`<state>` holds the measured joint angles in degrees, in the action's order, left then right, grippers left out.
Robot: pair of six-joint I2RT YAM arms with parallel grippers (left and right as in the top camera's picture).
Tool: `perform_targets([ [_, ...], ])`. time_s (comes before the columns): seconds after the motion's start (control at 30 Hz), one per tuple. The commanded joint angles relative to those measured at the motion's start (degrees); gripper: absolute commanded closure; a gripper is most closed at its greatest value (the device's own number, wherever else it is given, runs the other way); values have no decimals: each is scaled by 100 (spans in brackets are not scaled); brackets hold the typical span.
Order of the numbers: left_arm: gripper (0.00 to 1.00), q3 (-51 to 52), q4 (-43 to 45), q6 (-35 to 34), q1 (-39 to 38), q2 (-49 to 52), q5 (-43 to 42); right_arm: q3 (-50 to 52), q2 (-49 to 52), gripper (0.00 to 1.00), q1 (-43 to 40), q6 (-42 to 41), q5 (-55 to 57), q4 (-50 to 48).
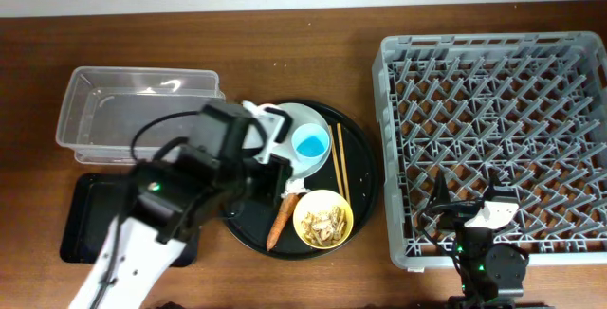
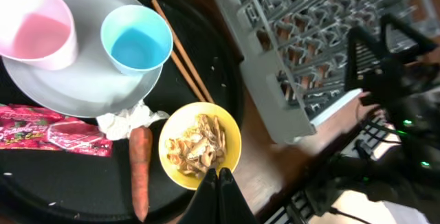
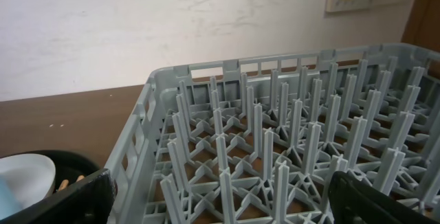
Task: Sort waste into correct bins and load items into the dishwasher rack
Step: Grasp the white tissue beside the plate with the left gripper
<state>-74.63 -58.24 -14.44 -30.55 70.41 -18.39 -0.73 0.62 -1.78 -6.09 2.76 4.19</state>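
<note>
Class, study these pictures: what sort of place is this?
Likely a robot test bench staged as a dish-clearing station: a dishwasher rack on a wooden table, a tray of used dishes and scraps, and a robot arm over it.

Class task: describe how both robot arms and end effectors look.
Left arm: white link, black joints, looping black cables, a green light. Right arm: black with a white section and green light. Left end effector and right end effector: both black.
</note>
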Motion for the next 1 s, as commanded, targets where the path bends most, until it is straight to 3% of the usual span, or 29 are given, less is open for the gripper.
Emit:
perform_targets([
  [0.0, 100, -42, 70, -332, -570, 446, 918, 42, -42, 2, 20, -39, 52, 17],
  [0.1, 96, -42, 37, -442, -640, 933, 1283, 42, -42, 2, 20, -39, 52, 17],
  [0.23, 56, -42, -282, -442, -640, 1504, 2437, 42, -42, 2, 20, -39, 52, 15],
  [0.27, 53, -42, -319, -444, -640, 1644, 2470, 42, -42, 2, 20, -39, 52, 17],
  [0.5, 53, -42, -205, -739, -643, 2778, 2653, 42, -42, 1, 20, -39, 52, 17],
  [0.7, 52, 79, 262, -852, -643, 2826, 2892, 42, -42, 2, 20, -39, 52, 17],
  [0.87, 52, 874, 1064, -984, -643, 2826, 2872, 42, -42, 2, 20, -39, 52, 17],
  [0.97, 45, 1246, 1434, -1040, -643, 2826, 2872, 42, -42, 2, 20, -39, 52, 15],
])
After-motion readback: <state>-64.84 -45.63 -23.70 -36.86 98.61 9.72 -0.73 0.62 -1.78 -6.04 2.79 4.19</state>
